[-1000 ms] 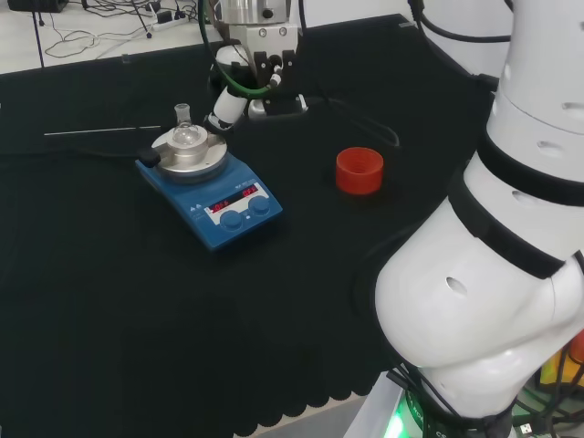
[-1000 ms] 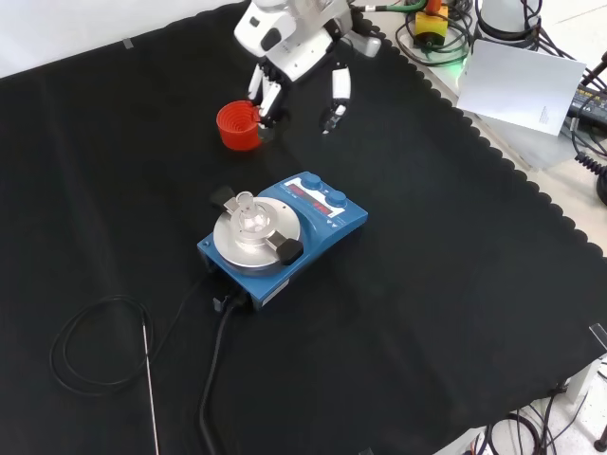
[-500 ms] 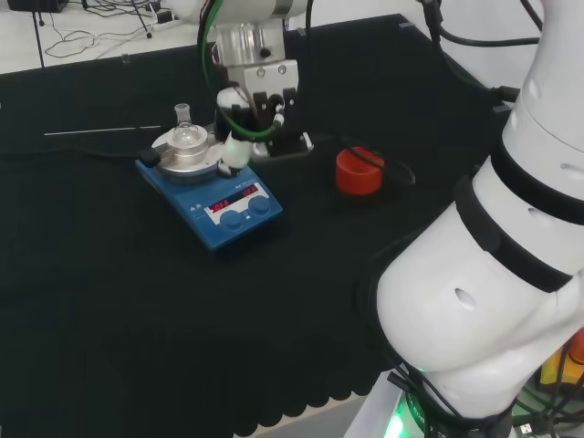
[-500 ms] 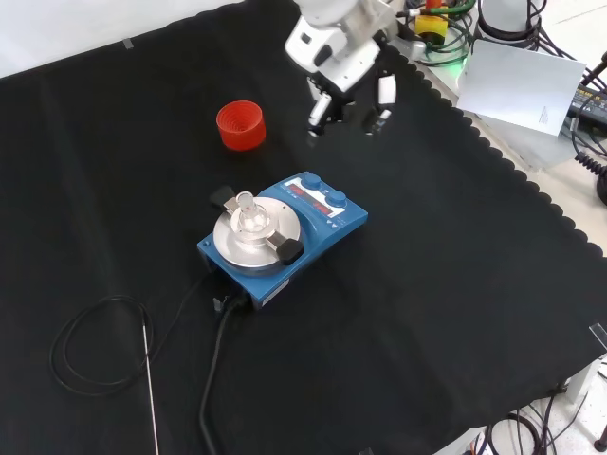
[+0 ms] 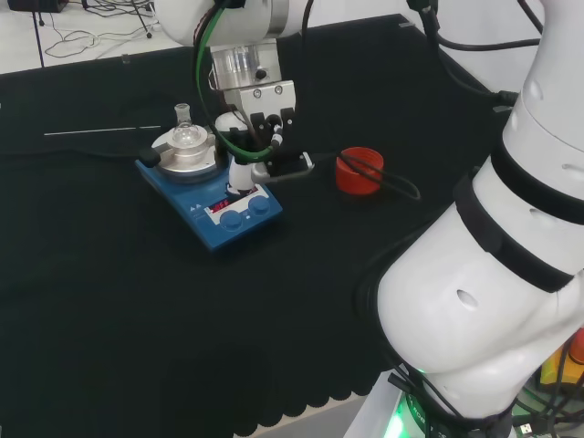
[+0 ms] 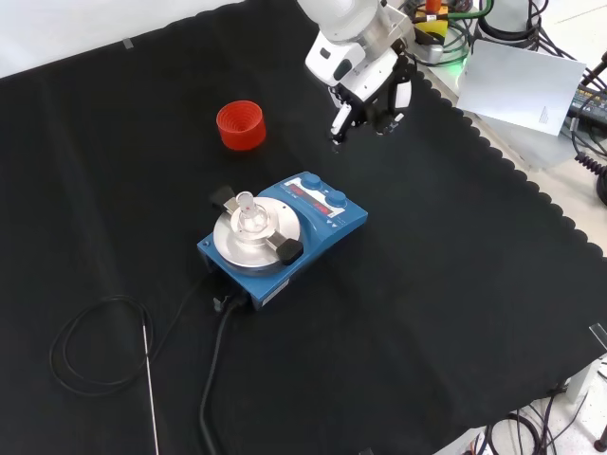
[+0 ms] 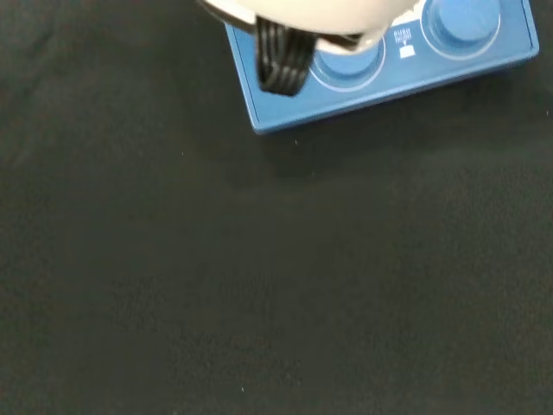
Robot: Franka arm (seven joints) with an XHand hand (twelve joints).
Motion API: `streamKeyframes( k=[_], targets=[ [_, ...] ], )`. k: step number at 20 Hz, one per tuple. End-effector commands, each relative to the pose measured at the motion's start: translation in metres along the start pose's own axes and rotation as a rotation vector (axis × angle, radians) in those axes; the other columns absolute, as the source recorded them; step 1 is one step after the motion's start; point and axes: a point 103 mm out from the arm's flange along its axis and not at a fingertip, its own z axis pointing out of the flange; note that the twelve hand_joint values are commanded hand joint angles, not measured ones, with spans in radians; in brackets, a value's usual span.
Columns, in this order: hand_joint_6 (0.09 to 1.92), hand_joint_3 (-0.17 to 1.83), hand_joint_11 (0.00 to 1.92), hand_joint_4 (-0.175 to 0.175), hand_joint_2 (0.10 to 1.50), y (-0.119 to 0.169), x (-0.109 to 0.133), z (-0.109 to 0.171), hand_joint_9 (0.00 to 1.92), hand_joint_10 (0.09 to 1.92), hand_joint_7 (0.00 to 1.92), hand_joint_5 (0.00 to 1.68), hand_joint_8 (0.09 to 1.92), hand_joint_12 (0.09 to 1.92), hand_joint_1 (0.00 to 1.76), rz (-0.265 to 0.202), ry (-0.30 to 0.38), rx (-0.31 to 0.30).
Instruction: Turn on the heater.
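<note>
Since a sec ago my hand (image 6: pixel 372 93) has swung away from the red ring (image 6: pixel 240 125) & across toward the heater's control end; heater, flask and ring haven't shifted. Now it hangs in the air above the worktop (image 6: pixel 455 313), fingers (image 6: pixel 339 123) pointing down, relaxed and a bit spread, holding nothing. That's how I want it, since a straight fingertip is what pokes or turns a knob. The blue heater (image 6: pixel 334 226) sits mid-cloth, w/ a small glass flask (image 6: pixel 248 214) on its round metal plate. Its two blue knobs (image 6: pixel 322 189) & red display face the side I'm coming from, so approaching here keeps me off the flask. In the head view my hand (image 5: pixel 248 151) looks right over the panel, but the front view shows a gap, so I judge I'm not touching yet. The wrist view has the knobs (image 7: pixel 467 19) close, past the palm. Next, I reckon: come down on one knob w/o nudging the heater.
</note>
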Motion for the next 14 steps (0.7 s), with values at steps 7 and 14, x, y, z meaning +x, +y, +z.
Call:
streamKeyframes(
  k=[7, 14],
  targets=[
    [0.67, 0.79, 1.22, -0.037, 0.75, 0.015, -0.009, 0.026, 1.54, 1.34, 1.39, 0.21, 1.41, 1.16, 1.37, 0.008, -0.001, 0.099],
    [0.57, 0.82, 1.21, -0.029, 0.74, 0.027, -0.014, 0.038, 1.54, 1.34, 1.39, 0.22, 1.41, 1.18, 1.38, 0.008, 0.003, 0.126]
  ],
)
